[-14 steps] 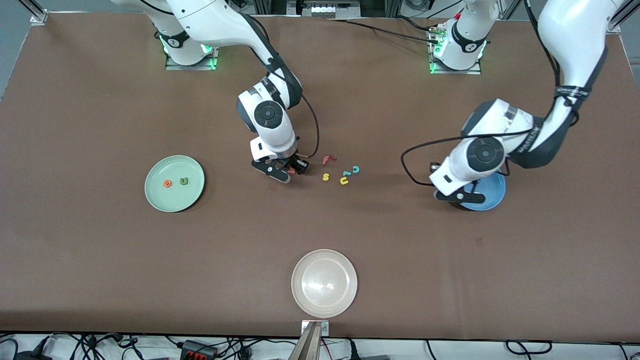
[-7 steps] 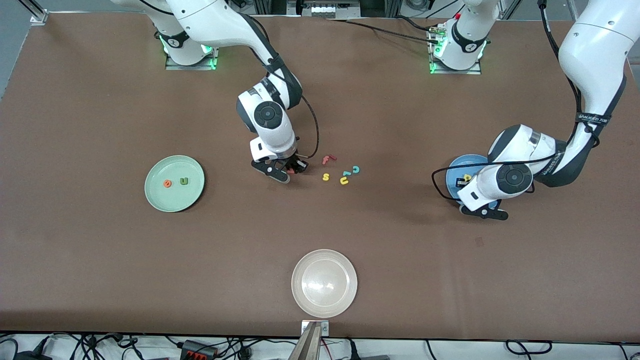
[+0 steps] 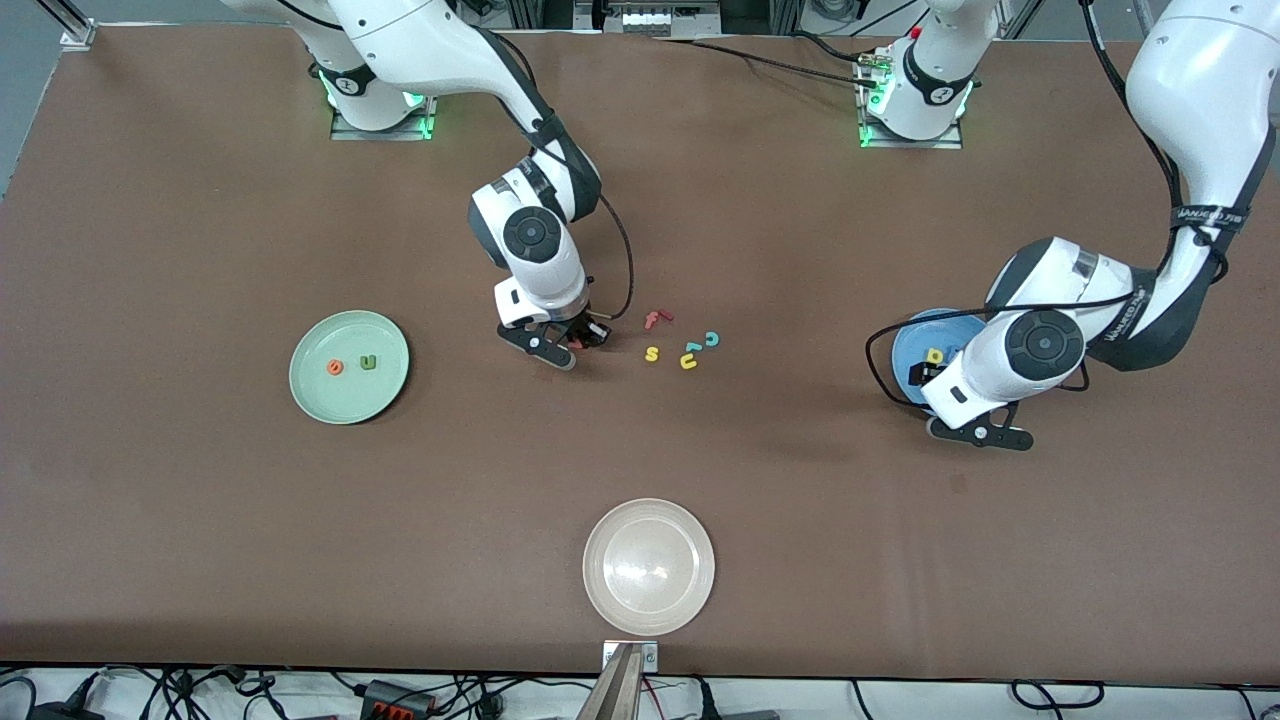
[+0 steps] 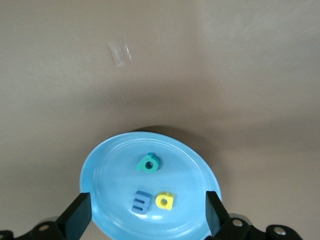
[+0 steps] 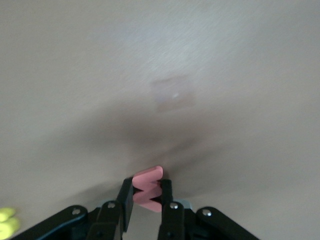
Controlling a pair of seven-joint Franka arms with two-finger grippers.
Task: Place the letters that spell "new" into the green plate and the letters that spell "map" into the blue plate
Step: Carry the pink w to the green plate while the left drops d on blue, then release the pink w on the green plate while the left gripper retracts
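The pinkish-red "w" (image 5: pixel 148 186) is pinched between the fingers of my right gripper (image 3: pixel 578 340), low over the table beside the loose letters. The green plate (image 3: pixel 349 400) toward the right arm's end holds the orange "e" (image 3: pixel 335 367) and the olive "n" (image 3: pixel 369 362). My left gripper (image 4: pixel 146 220) hangs open above the blue plate (image 4: pixel 100 165), nothing between its fingers (image 4: pixel 79 220). In that plate lie the blue "m" (image 4: pixel 142 201), the yellow "a" (image 4: pixel 164 201) and the teal "p" (image 4: pixel 148 163). The front view shows only part of the blue plate (image 3: pixel 912 340).
Loose letters lie mid-table: a red "f" (image 3: pixel 657 318), a yellow "s" (image 3: pixel 652 353), a yellow "u" (image 3: pixel 688 361) and a teal "c" (image 3: pixel 712 338). A cream-white plate (image 3: pixel 649 600) stands near the front edge.
My left gripper opened and shifted toward the left arm's end of the table; the yellow "a" now lies in the blue plate. My right gripper shut on the "w" and shifted slightly.
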